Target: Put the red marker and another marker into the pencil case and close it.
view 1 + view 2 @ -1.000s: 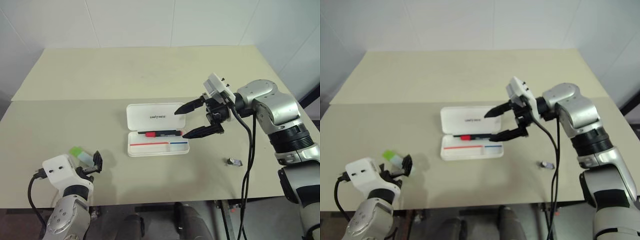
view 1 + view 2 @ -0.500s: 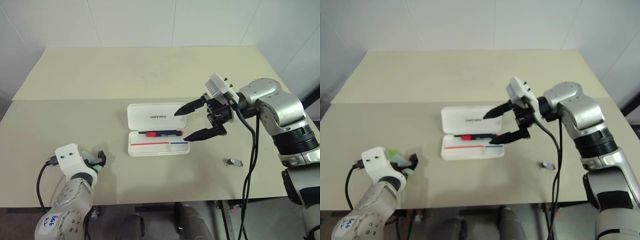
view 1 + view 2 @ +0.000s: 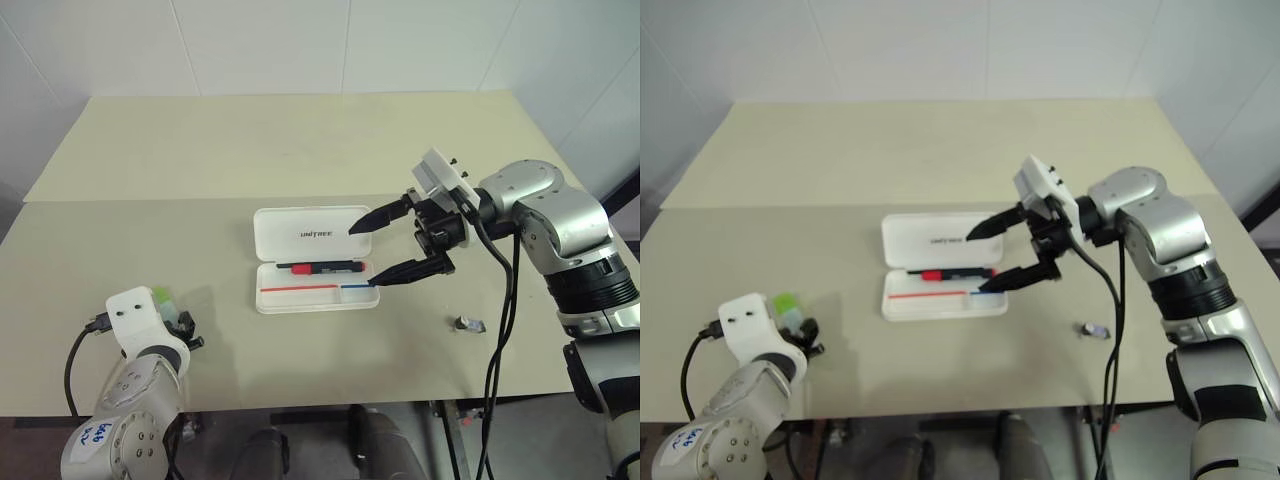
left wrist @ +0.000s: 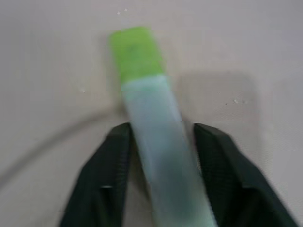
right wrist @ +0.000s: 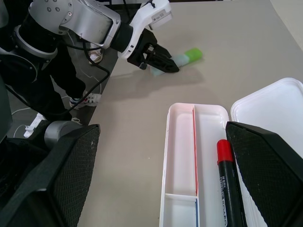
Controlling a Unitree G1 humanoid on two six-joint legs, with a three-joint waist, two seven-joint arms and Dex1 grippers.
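The green highlighter [image 4: 151, 127] lies between my left fingers [image 4: 111, 175], its long axis along them. They are closing around it; my right fingers [image 3: 392, 217] are wide open, farther away.

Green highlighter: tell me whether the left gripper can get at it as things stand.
Probably yes. The left gripper already has its two fingers on either side of the green highlighter, which lies on the table with nothing else near it. Whether the fingers are pressing on it yet is unclear.

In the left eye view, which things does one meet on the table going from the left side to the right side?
Left gripper at the green highlighter → white pencil case with the red marker inside → right gripper → small dark piece.
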